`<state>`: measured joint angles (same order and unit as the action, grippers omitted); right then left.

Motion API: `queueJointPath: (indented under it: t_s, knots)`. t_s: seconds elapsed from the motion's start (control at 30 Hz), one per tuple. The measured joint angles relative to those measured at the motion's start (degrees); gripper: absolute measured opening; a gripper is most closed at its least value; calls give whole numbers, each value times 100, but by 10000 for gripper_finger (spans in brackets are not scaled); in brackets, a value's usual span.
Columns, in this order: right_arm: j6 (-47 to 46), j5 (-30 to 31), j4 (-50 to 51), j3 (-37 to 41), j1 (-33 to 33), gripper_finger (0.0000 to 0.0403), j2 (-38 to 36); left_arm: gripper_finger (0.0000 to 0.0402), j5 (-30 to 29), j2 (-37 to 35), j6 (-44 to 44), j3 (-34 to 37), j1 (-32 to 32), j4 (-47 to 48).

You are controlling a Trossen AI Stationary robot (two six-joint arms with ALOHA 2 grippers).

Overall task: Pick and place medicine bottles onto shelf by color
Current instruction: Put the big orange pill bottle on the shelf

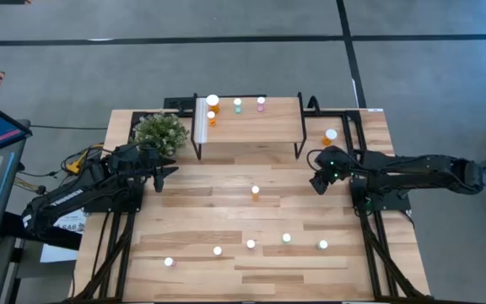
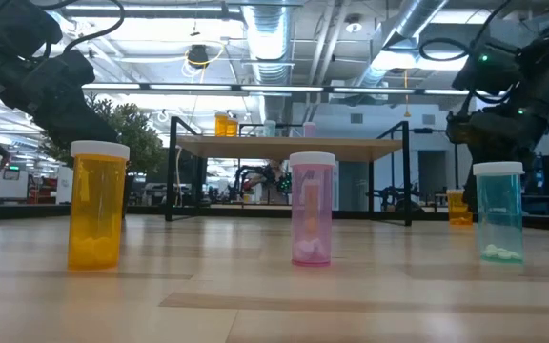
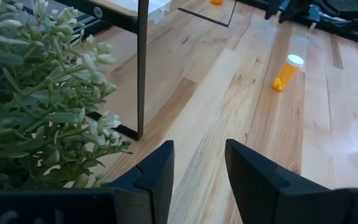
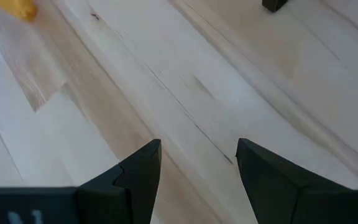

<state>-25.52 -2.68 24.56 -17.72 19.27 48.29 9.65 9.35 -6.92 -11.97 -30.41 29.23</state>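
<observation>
The shelf stands at the table's far middle, with orange, pale green and pinkish medicine bottles along its far edge. One orange bottle stands upright mid-table and also shows in the left wrist view. Another orange bottle stands right of the shelf. Several more bottles stand in a loose row near the front edge. My left gripper hovers open beside the plant, and my right gripper hovers open over bare wood right of the shelf. Both have nothing between their fingers.
A potted plant stands left of the shelf, close to my left gripper. The shelf's thin black legs reach down to the tabletop. In the low view, orange, pink and green bottles stand in front.
</observation>
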Motion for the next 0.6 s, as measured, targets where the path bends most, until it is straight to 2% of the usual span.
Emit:
queueJointPath:
  t_s: [0.37, 0.6]
  knots:
    - [-302, 0, 55, -29, 0, 234, 2, 130, 0, 0, 0, 0, 0, 2]
    - [-306, 114, 301, -553, 0, 234, 2, 130, 2, 2, 0, 0, 0, 2]
